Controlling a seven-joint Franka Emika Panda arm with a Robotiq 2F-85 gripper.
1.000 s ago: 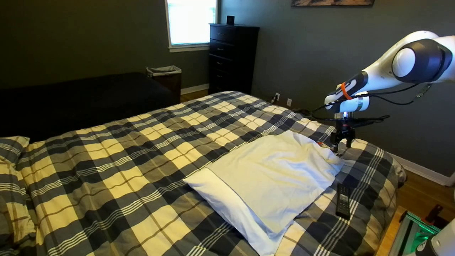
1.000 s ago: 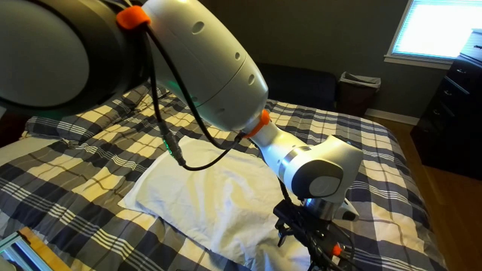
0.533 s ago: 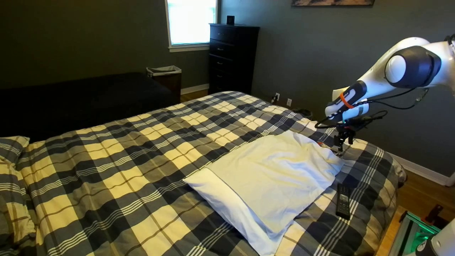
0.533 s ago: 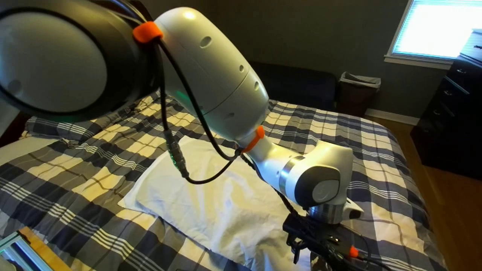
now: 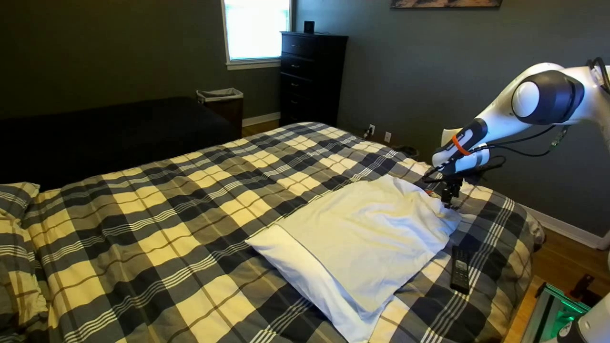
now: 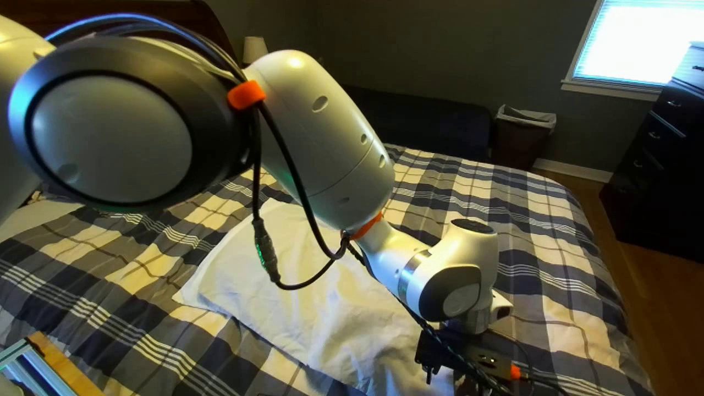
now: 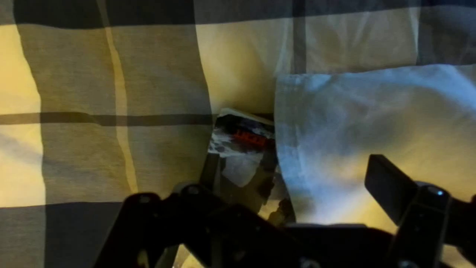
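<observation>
A tall dark dresser (image 5: pixel 313 78) (small black box (image 5: pixel 309 27) on top) stands beside a bright window (image 5: pixel 257 31).

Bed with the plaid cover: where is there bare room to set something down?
Free: the broad stretch of bed between the plaid pillows and the white cloth, and on toward the dresser. Crowded: the cloth's end below the open gripper, with a partly covered book and the remote nearby.

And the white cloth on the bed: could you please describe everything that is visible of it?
The white cloth looks like a soft pillowcase, spread on plaid bedding, wrinkled toward the gripper, with a brighter strip along its opposite end. One edge partly covers a printed, book-like item; whether the gripper's open jaws touch the cloth is unclear.
</observation>
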